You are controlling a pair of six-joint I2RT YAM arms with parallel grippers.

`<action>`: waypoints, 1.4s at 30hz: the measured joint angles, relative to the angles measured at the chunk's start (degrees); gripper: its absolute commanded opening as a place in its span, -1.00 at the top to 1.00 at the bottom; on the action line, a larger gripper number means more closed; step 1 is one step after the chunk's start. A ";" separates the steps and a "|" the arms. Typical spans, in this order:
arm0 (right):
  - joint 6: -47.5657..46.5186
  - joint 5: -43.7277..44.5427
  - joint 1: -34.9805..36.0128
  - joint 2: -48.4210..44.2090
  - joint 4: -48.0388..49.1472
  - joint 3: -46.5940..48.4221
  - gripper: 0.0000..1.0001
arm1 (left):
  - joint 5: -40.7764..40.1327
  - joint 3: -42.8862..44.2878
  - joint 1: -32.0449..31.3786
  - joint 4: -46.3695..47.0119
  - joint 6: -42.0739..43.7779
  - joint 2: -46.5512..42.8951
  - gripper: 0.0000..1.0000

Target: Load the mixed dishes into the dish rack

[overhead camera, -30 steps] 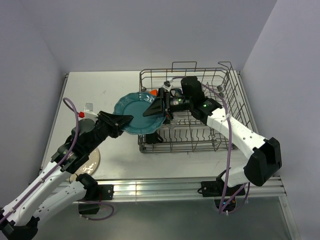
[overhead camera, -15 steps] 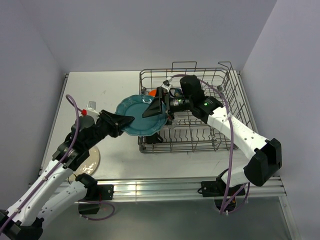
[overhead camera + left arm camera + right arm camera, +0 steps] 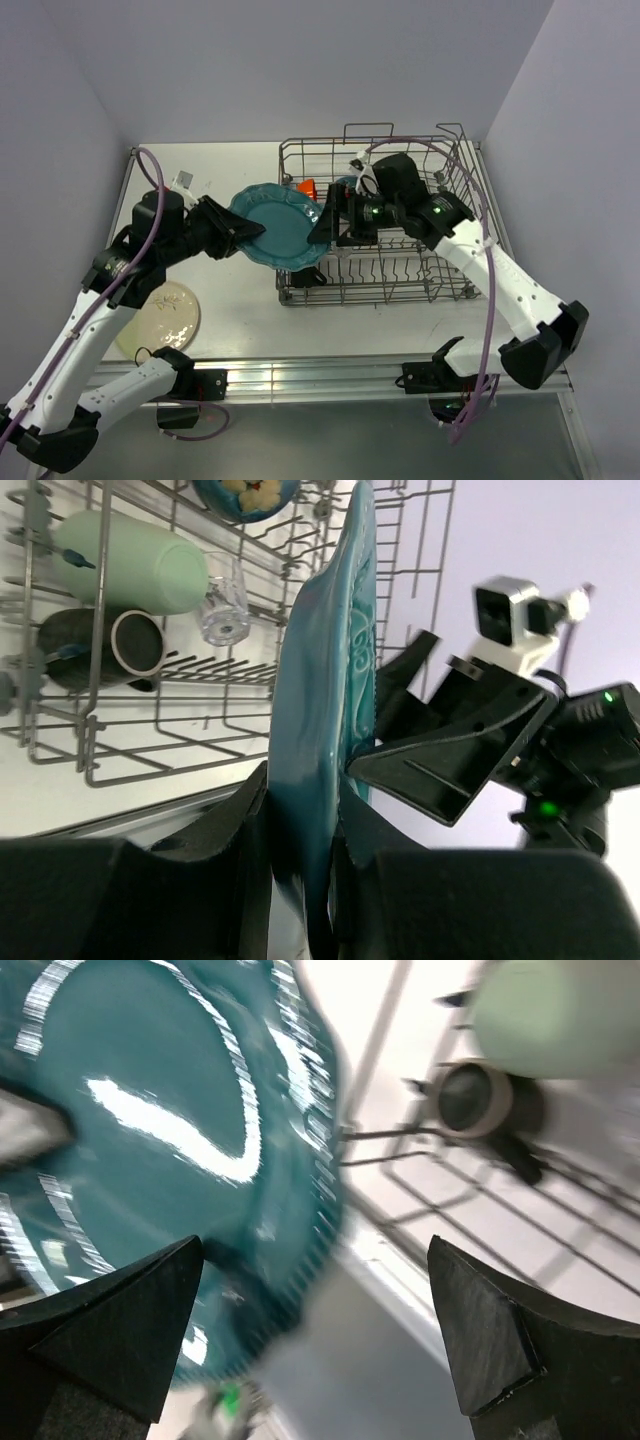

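Observation:
My left gripper [image 3: 236, 232] is shut on the left rim of the teal scalloped plate [image 3: 282, 226] and holds it tilted in the air at the left wall of the dish rack [image 3: 455, 215]. In the left wrist view the plate [image 3: 325, 680] stands edge-on between my fingers [image 3: 240, 825]. My right gripper [image 3: 326, 226] is open at the plate's right edge, and the plate [image 3: 150, 1140] fills the left of its view. The pale green mug [image 3: 130, 562], dark brown mug [image 3: 100, 650], clear glass [image 3: 225, 615] and blue bowl [image 3: 245, 492] lie in the rack. The orange bowl [image 3: 307, 187] shows behind the plate.
The cream plate [image 3: 165, 315] lies on the table at the near left, under my left arm. The rack's raised wire handles [image 3: 368, 128] stand at the back. Walls close in the table on the left, back and right.
My left arm has kept the teal plate in nearly the same place by the rack. My right gripper has drawn back from over the plate to its right edge, still open.

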 measured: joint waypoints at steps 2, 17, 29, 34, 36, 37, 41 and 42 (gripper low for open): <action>-2.54 4.72 -0.04 -2.43 -3.43 0.02 -0.99 | 0.00 3.56 0.09 -3.23 2.08 1.95 1.00; -23.98 25.70 11.58 -9.97 -19.30 12.79 -0.99 | 2.80 13.64 0.59 -13.27 9.22 18.53 1.00; -29.90 34.53 28.98 -0.55 -22.95 23.23 -0.98 | 3.93 15.67 0.13 -14.01 9.64 19.67 1.00; -32.41 35.89 31.65 5.62 -23.54 27.67 -0.94 | 4.02 15.67 -0.46 -14.38 9.64 19.67 1.00; -33.09 36.26 32.26 7.48 -23.47 28.41 -0.92 | 4.09 15.67 -0.55 -14.53 9.64 19.67 1.00; -33.31 36.35 32.54 8.31 -23.50 28.55 -0.91 | 4.09 15.67 -0.59 -14.60 9.64 19.67 1.00; -33.99 37.68 34.23 11.78 -23.47 28.72 -0.86 | 4.15 15.78 -0.70 -15.02 9.64 19.67 1.00; -34.14 38.14 34.71 12.57 -23.41 28.74 -0.85 | 4.24 15.80 -0.70 -15.10 9.64 19.67 1.00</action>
